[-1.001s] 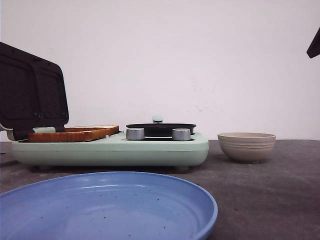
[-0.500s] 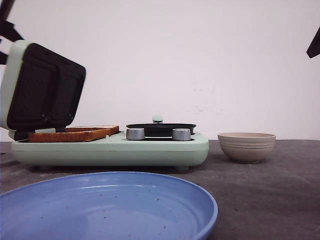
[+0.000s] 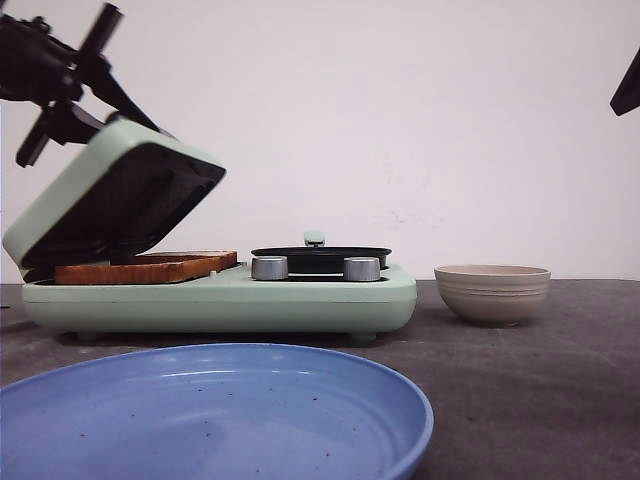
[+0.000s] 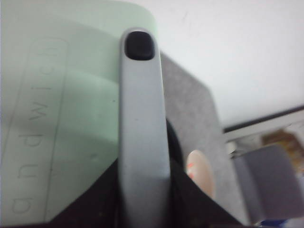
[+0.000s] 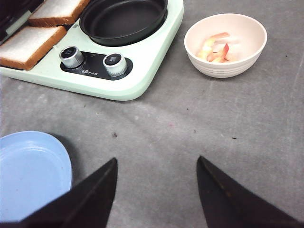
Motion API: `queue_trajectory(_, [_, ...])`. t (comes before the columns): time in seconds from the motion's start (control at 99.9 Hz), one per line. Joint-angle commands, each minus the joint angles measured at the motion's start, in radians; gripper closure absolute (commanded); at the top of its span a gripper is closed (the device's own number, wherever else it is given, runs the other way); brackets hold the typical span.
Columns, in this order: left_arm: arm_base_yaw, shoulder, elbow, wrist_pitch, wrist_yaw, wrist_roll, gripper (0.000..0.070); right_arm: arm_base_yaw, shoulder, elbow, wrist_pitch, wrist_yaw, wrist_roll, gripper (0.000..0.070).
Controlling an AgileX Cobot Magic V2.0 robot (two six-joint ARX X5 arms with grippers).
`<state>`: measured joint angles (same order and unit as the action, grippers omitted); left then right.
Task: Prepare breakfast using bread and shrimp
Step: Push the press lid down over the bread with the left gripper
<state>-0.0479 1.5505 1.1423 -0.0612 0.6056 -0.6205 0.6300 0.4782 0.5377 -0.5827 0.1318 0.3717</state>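
Two slices of bread (image 3: 140, 267) (image 5: 28, 45) lie on the plate of the mint sandwich maker (image 3: 230, 298), under its half-lowered lid (image 3: 90, 195). My left gripper (image 3: 112, 108) (image 4: 142, 190) is shut on the lid's grey handle (image 4: 141, 118), a black finger on each side of it. Pinkish-orange shrimp (image 5: 216, 47) lie in the beige ribbed bowl (image 3: 493, 292) (image 5: 225, 66) to the right of the appliance. High above the table hangs my right gripper (image 5: 156, 159), open with nothing between its fingers; only its dark tip (image 3: 628, 90) shows in the front view.
An empty black round pan (image 5: 122, 19) (image 3: 320, 257) sits on the appliance's right half, behind two silver knobs (image 5: 92, 61). A blue plate (image 3: 215, 420) (image 5: 28, 171) lies at the table's front left. Grey table (image 5: 190, 123) stretches between plate, appliance and bowl.
The lid has swung from upright down to about half shut over the bread. My left gripper came into the front view with it, moving right and down. The right arm stayed still.
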Motion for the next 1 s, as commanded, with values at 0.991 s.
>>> queue_trajectory(0.991, [-0.28,0.031,-0.008,-0.212,-0.585,0.464,0.0688,0.009,0.003,0.002,0.005,0.0,0.017,0.0383])
